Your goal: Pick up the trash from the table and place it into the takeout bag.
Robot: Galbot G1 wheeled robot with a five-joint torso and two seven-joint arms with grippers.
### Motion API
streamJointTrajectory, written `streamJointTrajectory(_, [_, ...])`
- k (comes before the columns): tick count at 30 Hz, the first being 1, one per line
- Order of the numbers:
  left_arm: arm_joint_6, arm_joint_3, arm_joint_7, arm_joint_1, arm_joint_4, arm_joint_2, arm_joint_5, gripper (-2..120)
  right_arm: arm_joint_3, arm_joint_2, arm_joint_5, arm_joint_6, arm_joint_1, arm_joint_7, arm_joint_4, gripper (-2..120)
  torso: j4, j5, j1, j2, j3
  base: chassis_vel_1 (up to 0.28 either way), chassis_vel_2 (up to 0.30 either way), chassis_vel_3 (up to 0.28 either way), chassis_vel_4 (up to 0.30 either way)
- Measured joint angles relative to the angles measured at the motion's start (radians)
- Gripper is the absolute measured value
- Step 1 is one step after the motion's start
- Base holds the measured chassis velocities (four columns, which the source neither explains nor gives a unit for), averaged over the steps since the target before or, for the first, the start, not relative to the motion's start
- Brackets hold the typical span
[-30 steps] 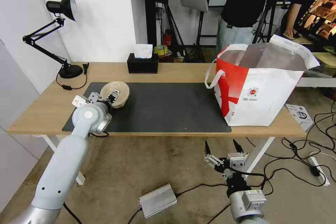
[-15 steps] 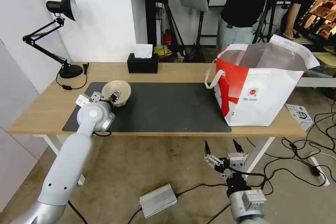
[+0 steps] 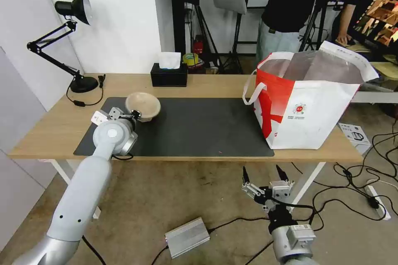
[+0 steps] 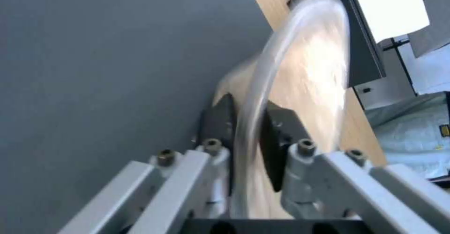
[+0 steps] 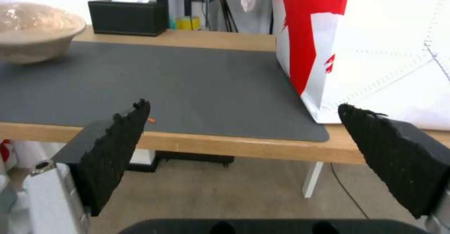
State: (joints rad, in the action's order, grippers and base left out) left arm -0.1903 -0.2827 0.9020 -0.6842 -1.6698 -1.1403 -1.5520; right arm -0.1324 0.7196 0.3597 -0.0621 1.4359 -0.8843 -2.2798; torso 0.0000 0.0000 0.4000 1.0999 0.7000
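A beige bowl [image 3: 144, 105] rests on the left end of the dark mat [image 3: 199, 128] on the table [image 3: 215, 85]. My left gripper [image 3: 136, 114] is shut on its near rim. The left wrist view shows the rim of the bowl [image 4: 309, 76] pinched in the left gripper [image 4: 246, 128], one black pad on each side. The takeout bag [image 3: 306, 107] stands open at the table's right end. My right gripper [image 3: 261, 172] is open and holds nothing, below the table's front edge. The right wrist view has the right gripper [image 5: 244, 105] facing the mat, the bowl [image 5: 33, 30] and the bag [image 5: 375, 51].
A black tissue box [image 3: 168, 75] stands at the back of the table and a black desk lamp [image 3: 74, 41] at the back left. On the floor lie a silver box [image 3: 187, 237] and cables [image 3: 365, 174]. A person stands behind the bag.
My left gripper has moved the bowl a little to the right over the mat. The right arm has not moved.
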Motion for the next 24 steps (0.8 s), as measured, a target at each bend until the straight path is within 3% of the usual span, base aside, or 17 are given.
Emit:
streamJointTrajectory(2, [0.0, 0.003, 0.0, 0.0, -0.005, 0.002, 0.002, 0, 0.0, 0.0, 0.0, 0.0, 0.0, 0.0, 0.0, 100, 0.0001, 0.0, 0.0, 0.0, 0.0, 0.0, 0.0, 0.0, 0.0])
streamJointTrajectory(16, [0.004, 0.01, -0.018, -0.001, -0.056, 0.008, 0.029, 0, 0.0, 0.0, 0.0, 0.0, 0.0, 0.0, 0.0, 100, 0.0, 0.0, 0.0, 0.0, 0.0, 0.0, 0.0, 0.0, 0.0])
streamJointTrajectory(21, [0.007, 0.016, -0.053, 0.004, -0.097, 0.025, 0.03, 0, 0.0, 0.0, 0.0, 0.0, 0.0, 0.0, 0.0, 100, 0.0001, 0.0001, 0.0, 0.0, 0.0, 0.0, 0.0, 0.0, 0.0])
streamJointTrajectory(24, [0.019, 0.038, -0.12, 0.015, -0.135, 0.047, 0.021, 0, 0.0, 0.0, 0.0, 0.0, 0.0, 0.0, 0.0, 100, 0.0001, 0.0, 0.0, 0.0, 0.0, 0.0, 0.0, 0.0, 0.0])
